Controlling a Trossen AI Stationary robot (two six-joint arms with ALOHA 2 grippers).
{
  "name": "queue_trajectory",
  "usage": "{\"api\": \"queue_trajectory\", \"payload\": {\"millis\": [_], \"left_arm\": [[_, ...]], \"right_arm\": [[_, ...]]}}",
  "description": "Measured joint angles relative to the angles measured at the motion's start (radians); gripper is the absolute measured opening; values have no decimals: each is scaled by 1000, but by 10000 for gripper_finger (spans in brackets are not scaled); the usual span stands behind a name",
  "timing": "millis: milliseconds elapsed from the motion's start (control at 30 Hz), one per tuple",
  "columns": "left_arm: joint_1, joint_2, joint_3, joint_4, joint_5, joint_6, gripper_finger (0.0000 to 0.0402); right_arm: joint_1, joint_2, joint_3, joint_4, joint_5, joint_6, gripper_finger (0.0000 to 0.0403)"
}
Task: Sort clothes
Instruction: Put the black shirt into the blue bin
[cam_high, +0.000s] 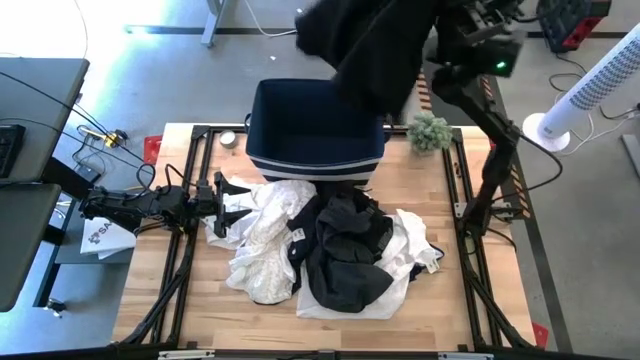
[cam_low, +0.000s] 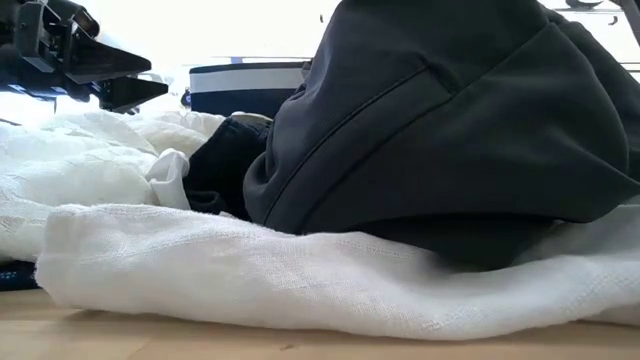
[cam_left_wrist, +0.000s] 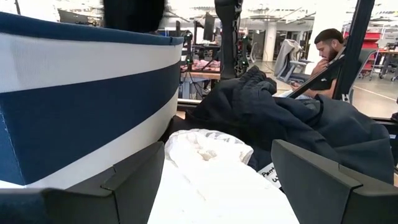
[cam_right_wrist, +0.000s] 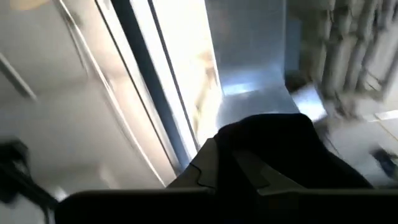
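A pile of clothes lies in the table's middle: white garments (cam_high: 262, 240) and black ones (cam_high: 345, 245). In the low view a dark garment (cam_low: 450, 130) lies on a white one (cam_low: 250, 270). My left gripper (cam_high: 222, 197) is open at the pile's left edge, just above white cloth (cam_left_wrist: 205, 155), and I see no touch. My right gripper (cam_high: 432, 40) is raised high over the far side and shut on a black garment (cam_high: 365, 45) that hangs above the navy striped bin (cam_high: 315, 140). My right gripper holds the black garment (cam_right_wrist: 267, 155) lifted clear, high above the bin. The garment hangs slack below and beside the fingers. The garment itself covers the place of contact, so the part held and the number of layers cannot be told.
The navy bin with white stripes (cam_left_wrist: 81, 106) stands at the table's far middle, right behind the pile. A small green plant (cam_high: 430, 131) stands to the bin's right. Black frame rails (cam_high: 195, 150) border the table. A white fan (cam_high: 590, 90) and a seated person (cam_left_wrist: 326, 50) are beyond it.
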Motion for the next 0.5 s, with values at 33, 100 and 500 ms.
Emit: {"api": "queue_trajectory", "payload": {"millis": [33, 100, 500], "left_arm": [[0, 0, 0, 0, 0, 0, 296], [0, 0, 0, 0, 0, 0, 296], [0, 0, 0, 0, 0, 0, 296]], "right_arm": [[-5, 12, -1, 24, 8, 27, 5], [-16, 33, 13, 15, 2, 42, 5], [8, 55, -38, -770, -183, -179, 12]]}}
